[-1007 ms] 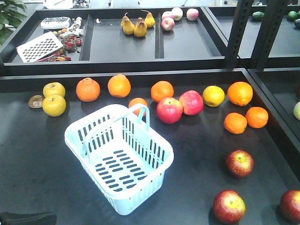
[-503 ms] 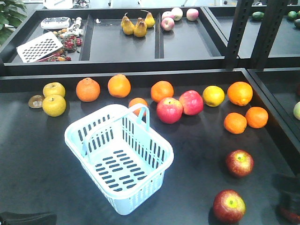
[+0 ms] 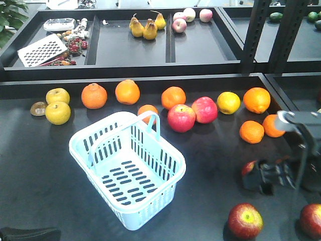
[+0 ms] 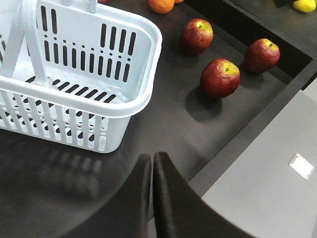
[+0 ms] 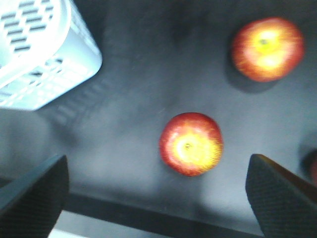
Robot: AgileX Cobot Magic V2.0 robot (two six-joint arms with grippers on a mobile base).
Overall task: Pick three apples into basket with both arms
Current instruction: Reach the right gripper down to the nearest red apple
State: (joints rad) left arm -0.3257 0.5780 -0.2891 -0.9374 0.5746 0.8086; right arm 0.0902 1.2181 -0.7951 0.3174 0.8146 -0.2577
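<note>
The pale blue basket (image 3: pixel 128 168) stands empty, left of centre on the black table. Three dark red apples lie to its right: one near the front edge (image 3: pixel 245 221), one at the right edge (image 3: pixel 311 220), and a farther one (image 3: pixel 248 167) mostly covered by my right gripper (image 3: pixel 261 179). In the right wrist view that gripper (image 5: pixel 158 198) is open, hovering with an apple (image 5: pixel 191 144) centred between its fingers and another apple (image 5: pixel 268 48) beyond. My left gripper (image 4: pixel 152 159) is shut and empty, near the table's front edge beside the basket (image 4: pixel 74 74); the apples (image 4: pixel 220 78) lie beyond it.
Oranges (image 3: pixel 251 131), two pink-red apples (image 3: pixel 181 118) and yellow fruit (image 3: pixel 58 112) line the back of the table. Behind a raised rim, black trays (image 3: pixel 200 45) hold pears and a grater. A black post (image 3: pixel 256 35) stands at the back right.
My right arm has come in from the lower right and moved up and left over the apples. It now covers the farther apple; the rightmost apple shows again. Basket and fruit have not moved.
</note>
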